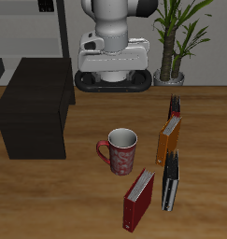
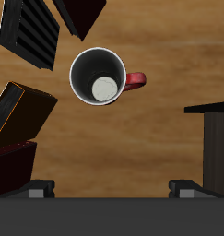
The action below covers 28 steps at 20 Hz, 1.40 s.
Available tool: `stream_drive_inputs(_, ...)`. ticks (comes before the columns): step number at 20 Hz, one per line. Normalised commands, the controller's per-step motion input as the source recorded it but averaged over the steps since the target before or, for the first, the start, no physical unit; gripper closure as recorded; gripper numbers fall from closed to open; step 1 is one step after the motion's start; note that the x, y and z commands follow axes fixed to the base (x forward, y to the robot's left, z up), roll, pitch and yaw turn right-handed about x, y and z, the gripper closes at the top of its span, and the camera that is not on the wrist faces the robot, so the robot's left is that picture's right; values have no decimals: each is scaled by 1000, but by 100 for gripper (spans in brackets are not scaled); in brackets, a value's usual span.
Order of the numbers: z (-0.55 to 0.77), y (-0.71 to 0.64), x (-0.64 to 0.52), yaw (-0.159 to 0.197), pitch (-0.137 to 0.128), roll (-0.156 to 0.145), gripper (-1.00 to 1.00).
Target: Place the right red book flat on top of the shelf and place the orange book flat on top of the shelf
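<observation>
The right red book point(image 1: 140, 199) stands upright near the table's front edge, beside a black-and-white book; the wrist view shows it as the right red book point(image 2: 81, 14). Farther back stands the orange book point(image 1: 168, 138), also upright, seen in the wrist view as the orange book point(image 2: 21, 111). The shelf point(image 1: 35, 110) is a low black cabinet with nothing on its flat top; one edge of the shelf point(image 2: 210, 138) appears in the wrist view. My gripper point(image 2: 112, 189) hangs high above the table near the mug, open and holding nothing, with fingertips point(image 2: 35, 188) wide apart.
A red-and-white mug point(image 1: 120, 149) stands between the shelf and the books. The black-and-white book point(image 1: 170, 182) stands next to the right red book. A second red book point(image 1: 175, 105) stands behind the orange one. A potted plant point(image 1: 171, 56) and grey shelving point(image 1: 31, 28) are at the back.
</observation>
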Motion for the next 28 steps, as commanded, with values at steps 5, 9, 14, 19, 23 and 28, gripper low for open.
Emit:
stream_drive_inputs(5,125,-52,307,12,-13,-45,-100)
stream_drive_inputs(9,155,-12,311,19,-45,-46,-100)
stream_drive_inputs(14,171,15,332,-19,20,26,-100)
stream_drive_inputs(19,216,48,359,16,-49,-28,-100)
stream_drive_inputs(23,65,65,309,-10,-1,9,-100)
stream_drive_inputs(28,18,78,453,-27,1,-4,-100)
